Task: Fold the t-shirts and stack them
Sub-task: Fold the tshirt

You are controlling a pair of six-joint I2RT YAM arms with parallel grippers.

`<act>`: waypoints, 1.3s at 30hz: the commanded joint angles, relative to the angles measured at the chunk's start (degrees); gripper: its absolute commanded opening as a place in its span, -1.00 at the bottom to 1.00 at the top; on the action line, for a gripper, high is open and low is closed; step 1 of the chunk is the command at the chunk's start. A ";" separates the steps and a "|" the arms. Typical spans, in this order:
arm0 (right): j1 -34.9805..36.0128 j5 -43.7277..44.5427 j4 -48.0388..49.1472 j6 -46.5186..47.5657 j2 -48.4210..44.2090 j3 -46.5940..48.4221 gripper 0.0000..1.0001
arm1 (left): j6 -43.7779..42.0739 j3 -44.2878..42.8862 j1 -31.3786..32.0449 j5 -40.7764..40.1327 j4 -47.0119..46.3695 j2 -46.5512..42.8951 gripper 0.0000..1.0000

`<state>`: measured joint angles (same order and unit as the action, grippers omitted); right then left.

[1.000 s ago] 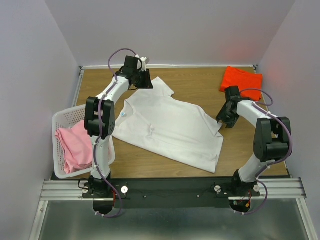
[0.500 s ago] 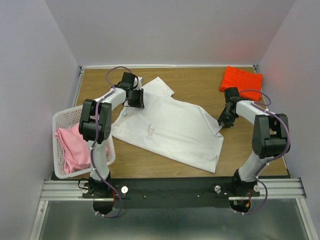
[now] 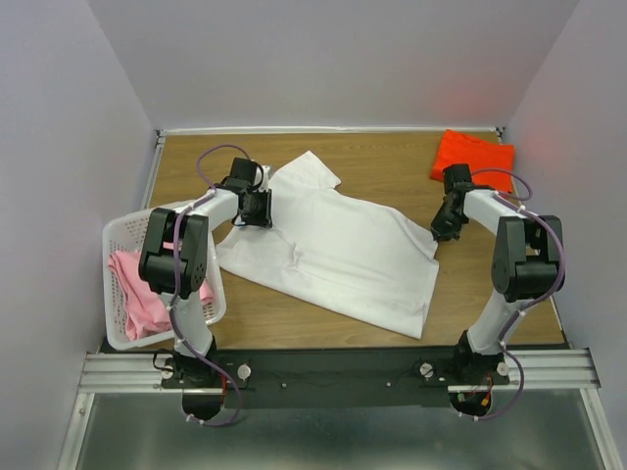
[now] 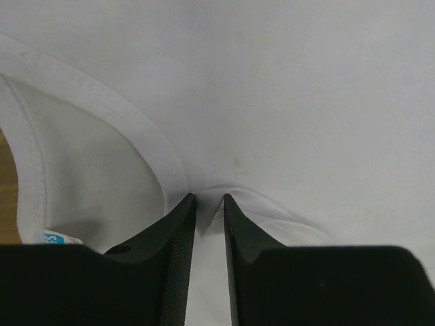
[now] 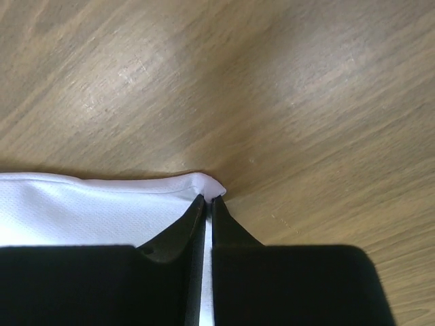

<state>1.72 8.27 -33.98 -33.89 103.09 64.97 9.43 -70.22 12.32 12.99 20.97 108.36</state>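
1. White t-shirt (image 3: pixel 333 250) lies spread across the middle of the wooden table (image 3: pixel 392 157), skewed, with one sleeve toward the far edge and the hem toward the near right; a few shallow wrinkles
2. Left gripper (image 3: pixel 257 208) sits low on the shirt's left side, at the neck opening
3. Left wrist view: the jaws are drawn close with only a narrow slit between them, and a small ridge of white cloth is pinched up between the tips, just beside the collar band (image 4: pixel 136 129); a thin strip of wood shows at the left edge
4. Right gripper (image 3: pixel 444 227) is down at the shirt's right-hand corner, arm reaching in from the right
5. Right wrist view: the jaws are almost touching, clamped on the very corner of the hem; bare wood lies beyond the tips
6. Orange-red t-shirt (image 3: pixel 473 155) lies as a compact bundle in the far right corner of the table, well apart from the white one
7. Pink t-shirt (image 3: pixel 142 284) is bunched inside the white lattice basket (image 3: pixel 116 240) at the left edge, partly hidden by the left arm
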 commanded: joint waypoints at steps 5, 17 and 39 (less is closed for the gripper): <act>-1.28 1.31 -0.74 2.51 4.40 3.93 -0.86 | 0.41 5.52 -0.19 -2.10 -3.66 -1.04 -0.39; -4.35 3.41 -2.41 6.20 8.97 11.84 -0.91 | 3.31 14.75 -0.01 2.65 -3.66 -6.92 -0.40; -5.23 4.47 -6.36 12.09 18.90 27.66 -0.92 | 12.80 22.78 5.26 7.67 -0.68 -22.83 -0.39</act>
<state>-2.98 10.87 -38.35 -23.70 120.36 89.95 20.53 -44.64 17.34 20.64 16.40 88.09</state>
